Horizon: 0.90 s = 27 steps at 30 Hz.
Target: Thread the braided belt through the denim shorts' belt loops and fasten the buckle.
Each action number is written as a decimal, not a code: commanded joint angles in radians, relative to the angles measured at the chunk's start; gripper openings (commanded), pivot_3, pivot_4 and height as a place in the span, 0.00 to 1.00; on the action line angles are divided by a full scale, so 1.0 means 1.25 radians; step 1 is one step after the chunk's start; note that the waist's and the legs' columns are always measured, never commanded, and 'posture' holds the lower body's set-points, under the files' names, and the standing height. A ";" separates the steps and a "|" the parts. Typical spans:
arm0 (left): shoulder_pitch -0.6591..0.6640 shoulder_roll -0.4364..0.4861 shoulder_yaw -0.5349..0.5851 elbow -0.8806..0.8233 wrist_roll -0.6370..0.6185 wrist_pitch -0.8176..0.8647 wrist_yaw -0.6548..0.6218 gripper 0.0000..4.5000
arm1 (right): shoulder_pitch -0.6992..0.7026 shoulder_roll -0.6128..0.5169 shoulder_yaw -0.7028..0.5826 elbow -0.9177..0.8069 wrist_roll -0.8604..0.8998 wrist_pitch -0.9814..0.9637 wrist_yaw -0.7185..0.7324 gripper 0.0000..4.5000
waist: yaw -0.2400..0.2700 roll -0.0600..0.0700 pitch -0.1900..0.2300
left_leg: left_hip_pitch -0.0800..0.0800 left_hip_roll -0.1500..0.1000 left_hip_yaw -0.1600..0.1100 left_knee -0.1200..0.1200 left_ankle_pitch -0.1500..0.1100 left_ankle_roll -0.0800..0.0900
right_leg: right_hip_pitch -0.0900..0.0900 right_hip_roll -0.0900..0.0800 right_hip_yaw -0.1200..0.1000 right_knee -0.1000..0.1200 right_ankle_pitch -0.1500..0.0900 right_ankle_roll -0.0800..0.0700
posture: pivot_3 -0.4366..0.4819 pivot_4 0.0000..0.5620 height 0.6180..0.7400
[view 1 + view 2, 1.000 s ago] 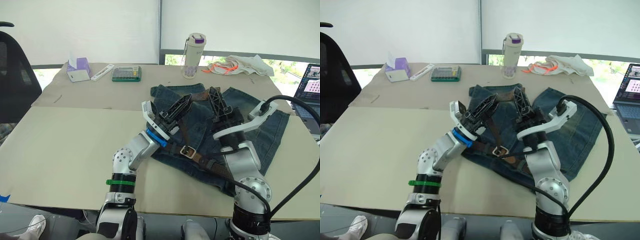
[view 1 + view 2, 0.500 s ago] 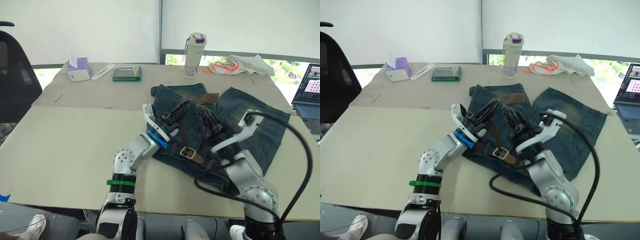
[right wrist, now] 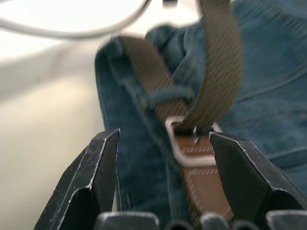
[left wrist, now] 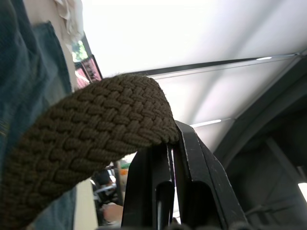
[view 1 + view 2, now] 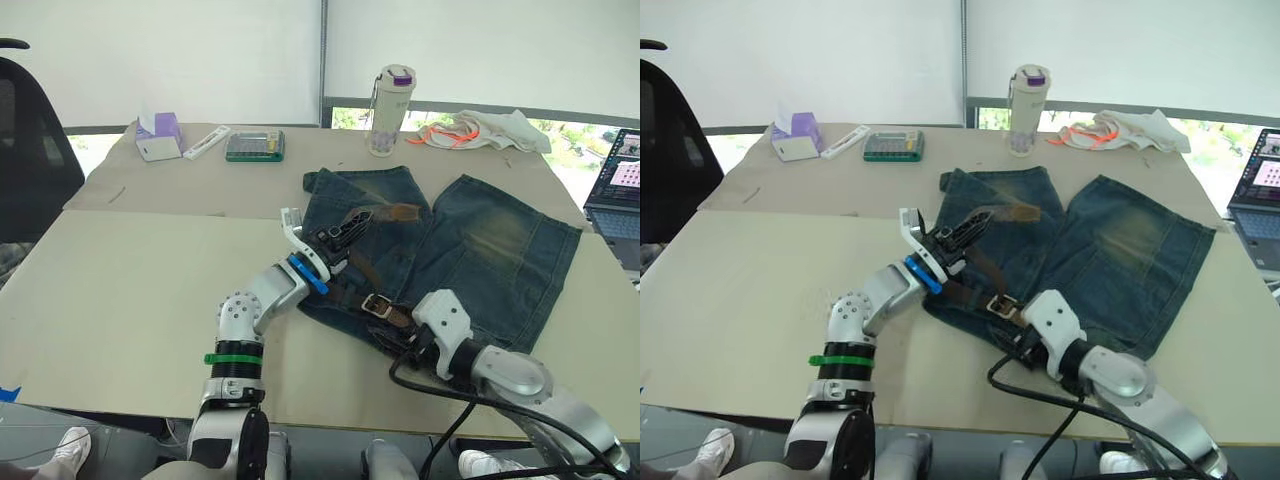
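Note:
The denim shorts (image 5: 480, 250) lie flat on the table, waistband toward me. The braided belt (image 5: 980, 265) runs along the waistband, under a belt loop (image 3: 170, 93), to the silver buckle (image 5: 375, 303). From the buckle the strap rises to my left gripper (image 5: 350, 222), which is shut on it above the shorts' left leg. The belt's tan tip (image 5: 405, 210) hangs just past that grip. My right gripper (image 3: 164, 136) is low at the table's near edge, open, with its fingers apart on either side of the buckle (image 3: 192, 143) and holding nothing.
A bottle (image 5: 389, 110), a white cloth with orange cord (image 5: 480, 130), a tissue box (image 5: 158, 138) and a green box (image 5: 254, 146) stand along the far edge. A laptop (image 5: 620, 185) is at the right, a black chair (image 5: 30, 150) at the left. A black cable (image 5: 440, 385) trails by my right arm.
My right arm dropped from above the shorts to the near edge by the buckle, and its gripper opened. The left gripper sank a little, keeping hold of the strap.

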 commanded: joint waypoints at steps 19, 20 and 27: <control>-0.041 0.014 0.026 0.000 0.103 0.056 -0.070 0.00 | 0.023 0.066 -0.020 -0.047 -0.237 0.118 -0.050 0.00 | 0.002 -0.001 0.000 | 0.000 0.000 0.000 0.001 0.000 0.000 | 0.000 0.000 0.000 0.001 0.001 -0.001 | 0.48 0.27 1.00; -0.040 0.014 0.027 -0.001 0.104 0.058 -0.071 0.00 | 0.024 0.068 -0.021 -0.046 -0.242 0.118 -0.049 0.00 | 0.002 -0.001 0.000 | 0.000 0.000 0.000 0.001 0.000 -0.001 | 0.000 0.000 0.000 0.001 0.001 -0.001 | 0.48 0.27 1.00; -0.037 0.017 0.028 -0.006 0.120 0.073 -0.080 0.00 | 0.014 0.041 -0.007 -0.011 -0.349 0.053 -0.058 0.00 | 0.002 -0.001 0.000 | 0.000 0.000 0.000 0.001 0.000 -0.001 | 0.000 0.000 0.000 0.001 0.001 -0.001 | 0.48 0.27 1.00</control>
